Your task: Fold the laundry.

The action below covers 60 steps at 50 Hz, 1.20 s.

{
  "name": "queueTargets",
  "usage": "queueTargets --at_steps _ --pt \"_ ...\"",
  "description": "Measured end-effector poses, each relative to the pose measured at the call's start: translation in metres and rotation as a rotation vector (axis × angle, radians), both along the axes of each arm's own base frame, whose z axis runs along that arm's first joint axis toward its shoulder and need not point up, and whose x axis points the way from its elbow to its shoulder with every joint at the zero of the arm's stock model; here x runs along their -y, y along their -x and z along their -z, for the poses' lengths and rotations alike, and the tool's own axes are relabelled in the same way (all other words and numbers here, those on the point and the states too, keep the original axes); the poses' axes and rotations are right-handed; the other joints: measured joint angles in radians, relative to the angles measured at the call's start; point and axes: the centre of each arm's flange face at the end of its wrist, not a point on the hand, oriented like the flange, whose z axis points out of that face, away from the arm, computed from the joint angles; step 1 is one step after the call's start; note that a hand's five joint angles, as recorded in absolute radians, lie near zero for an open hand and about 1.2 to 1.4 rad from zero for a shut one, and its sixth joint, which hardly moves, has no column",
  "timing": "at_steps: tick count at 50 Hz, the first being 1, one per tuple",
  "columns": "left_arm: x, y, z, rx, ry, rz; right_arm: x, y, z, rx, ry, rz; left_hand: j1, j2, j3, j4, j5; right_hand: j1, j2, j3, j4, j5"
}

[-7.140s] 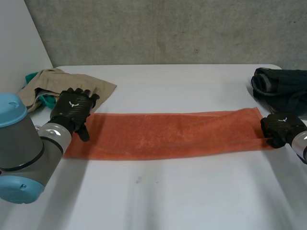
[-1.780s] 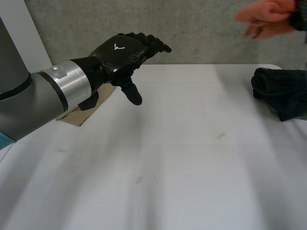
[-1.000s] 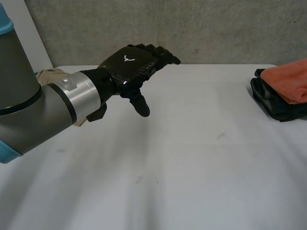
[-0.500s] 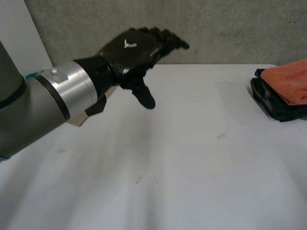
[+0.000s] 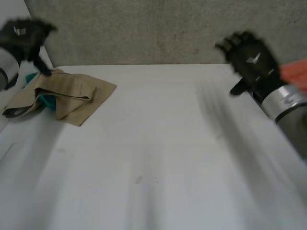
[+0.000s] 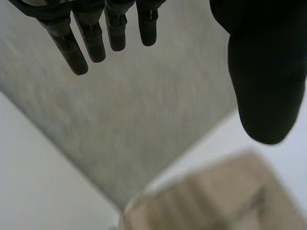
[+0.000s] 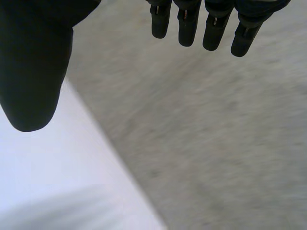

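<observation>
The left robot hand point(image 5: 24, 33) hangs in the air at the far left, above the far left corner of the surface point(image 5: 158, 158). In its wrist view the fingers point(image 6: 96, 33) are straight and stand well away from the thumb point(image 6: 264, 72) — apart, with nothing between them. Just below it and to its right in the head view lies a beige cloth point(image 5: 72, 93), rumpled and loosely doubled over on the far left part of the surface; the hand does not touch it. A teal cloth point(image 5: 45, 99) peeks out of the beige folds on their left side. The left wrist view shows the beige cloth point(image 6: 216, 196) beyond the thumb, at the foot of the grey wall point(image 6: 144, 124).

The right robot hand point(image 5: 252, 60) is held up over the far right part of the surface, its back toward the head camera. In its wrist view the fingers point(image 7: 192, 24) are straight and the thumb point(image 7: 33, 62) is set well aside — apart too, holding nothing, with the white surface point(image 7: 48, 167) and the wall beyond.

An orange cloth point(image 5: 295, 72) shows as a sliver at the far right edge, behind the right arm's wrist; what it lies on cannot be told.
</observation>
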Motion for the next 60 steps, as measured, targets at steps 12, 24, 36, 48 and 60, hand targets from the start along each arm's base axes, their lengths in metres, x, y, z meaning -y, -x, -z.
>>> queueTargets --at_steps 12,24,36,48,60 --pt "0.117 -0.052 0.153 0.233 -0.007 -0.055 -0.038 -0.009 0.077 -0.207 -0.17 -0.031 0.0 0.001 0.001 0.0 0.0 0.0 0.0 0.0 0.0 0.0" --pt "0.154 -0.041 0.193 0.217 0.129 -0.005 -0.048 -0.002 0.095 -0.223 -0.231 -0.021 0.862 0.982 0.946 0.984 0.886 0.0 0.0 0.0 0.0 0.0" --pt "0.049 0.057 0.033 -0.029 0.313 0.108 -0.045 0.0 0.091 -0.214 -0.225 0.007 0.862 0.988 0.959 0.988 0.886 0.0 0.0 0.0 0.0 0.0" --pt "-0.112 0.194 0.073 -0.119 0.071 0.534 -0.037 0.01 0.08 -0.198 -0.206 0.138 0.862 0.996 0.971 0.992 0.892 0.0 0.0 0.0 0.0 0.0" --pt "-0.16 0.243 0.16 0.174 -0.097 0.585 -0.019 0.031 0.068 -0.105 -0.223 0.259 0.152 0.231 0.24 0.202 0.189 0.0 0.0 0.0 0.0 0.0"
